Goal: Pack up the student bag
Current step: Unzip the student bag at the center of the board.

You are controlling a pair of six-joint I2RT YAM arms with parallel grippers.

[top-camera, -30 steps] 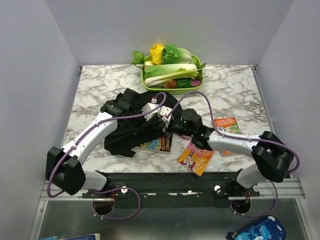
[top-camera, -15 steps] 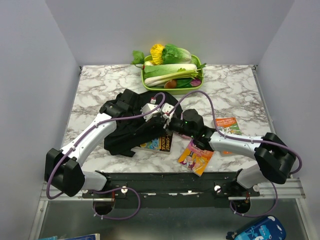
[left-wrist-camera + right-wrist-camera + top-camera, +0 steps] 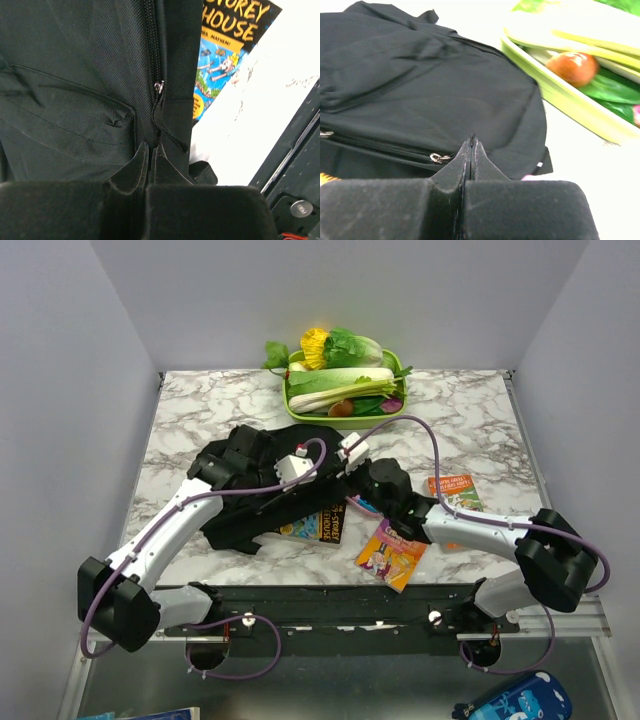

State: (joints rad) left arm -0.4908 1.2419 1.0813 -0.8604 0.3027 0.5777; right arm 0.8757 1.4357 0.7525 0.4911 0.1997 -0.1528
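The student bag, a soft black backpack, lies crumpled at the table's middle, partly on top of a picture book. My left gripper is shut on the bag's fabric right beside the zip, with the silver slider just ahead of its tips. My right gripper is shut at the bag's right side; a thin black bit of the bag sticks out between its tips, next to a silver zip slider. The bag's opening is hidden.
A green tray of vegetables stands at the back, close to the right gripper. An orange-pink booklet and an orange book lie at the front right. A pink thing peeks out by the bag.
The right gripper has shut on the bag and pulled back toward the tray. The right arm has drawn right, stretching the bag, and a pink thing now shows at its right edge.
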